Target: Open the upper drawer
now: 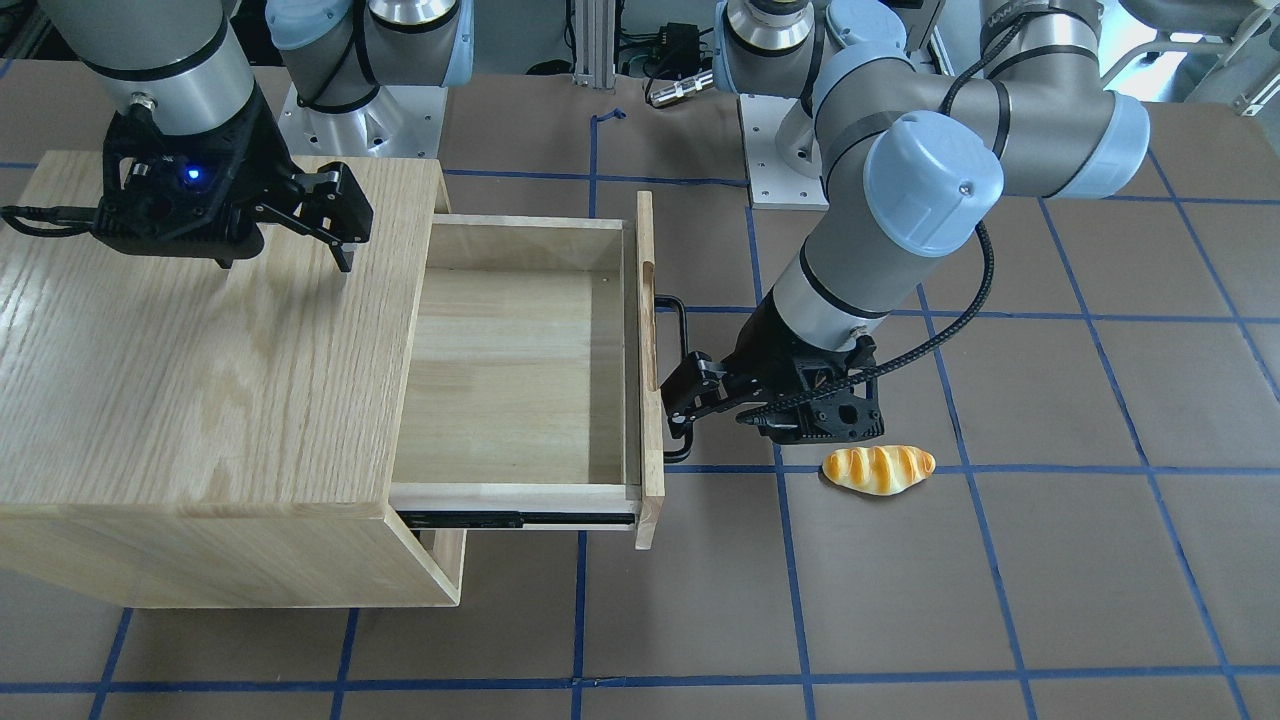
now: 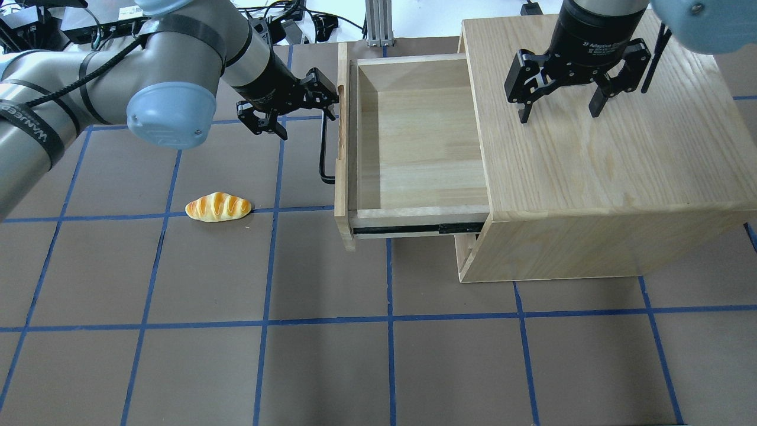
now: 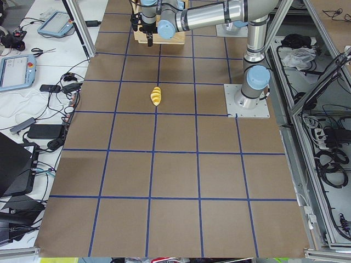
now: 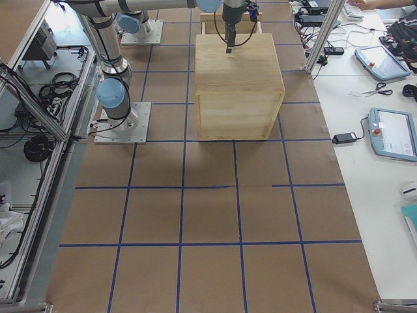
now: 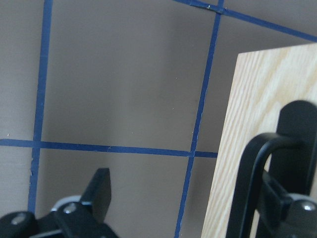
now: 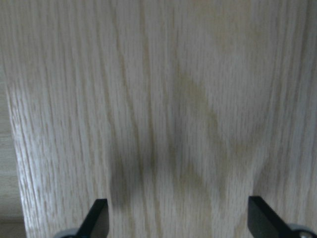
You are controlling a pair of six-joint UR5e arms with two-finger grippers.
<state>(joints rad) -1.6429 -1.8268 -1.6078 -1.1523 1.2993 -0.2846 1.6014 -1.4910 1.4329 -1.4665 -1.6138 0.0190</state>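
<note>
Left wrist view: handle [image 5: 247, 193] runs off the bottom edge, left fingertips [image 5: 99, 191] cropped there too. Right wrist view: cabinet [image 6: 163, 109] grain blurred, right fingertips [image 6: 96, 218] cropped. From the right side the drawer [image 2: 414, 148] is mostly hidden behind the cabinet.

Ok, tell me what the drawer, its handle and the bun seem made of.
Drawer: pale bare wood, matte, with visible grain. Handle: thin smooth black bar, probably painted metal. Bun: glossy golden surface with pale stripes, likely a plastic or foam fake; cannot tell which.
</note>
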